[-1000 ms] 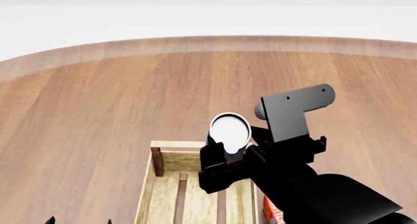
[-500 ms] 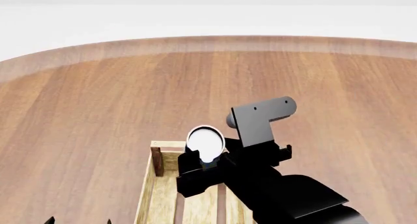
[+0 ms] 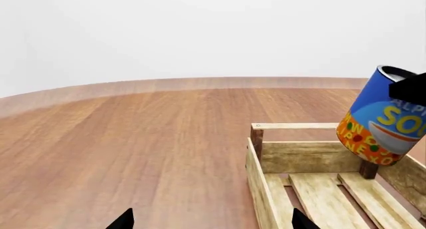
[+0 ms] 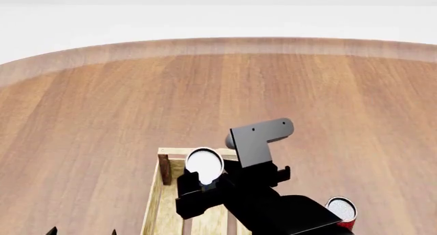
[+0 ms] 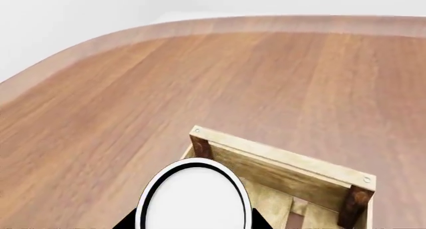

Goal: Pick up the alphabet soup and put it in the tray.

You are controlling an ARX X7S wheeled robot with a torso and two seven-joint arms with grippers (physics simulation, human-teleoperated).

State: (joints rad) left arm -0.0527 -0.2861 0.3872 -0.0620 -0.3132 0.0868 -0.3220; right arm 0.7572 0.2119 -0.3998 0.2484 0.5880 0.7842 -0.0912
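There are two cans: one alphabet soup [image 3: 381, 124] can and one red can [image 4: 342, 211]. One wooden tray [image 3: 306, 159] sits on one table [image 4: 102, 117]. Two grippers are seen.

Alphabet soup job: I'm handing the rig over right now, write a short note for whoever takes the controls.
Right gripper: shut on the alphabet soup, held tilted in the air above the tray's far end.
Left gripper: only its fingertips show, spread apart, holding nothing, near the tray's left side.
Red can stands on the table, right of the tray.
Done: pickup, carry.
Left: lower the can inside, release.
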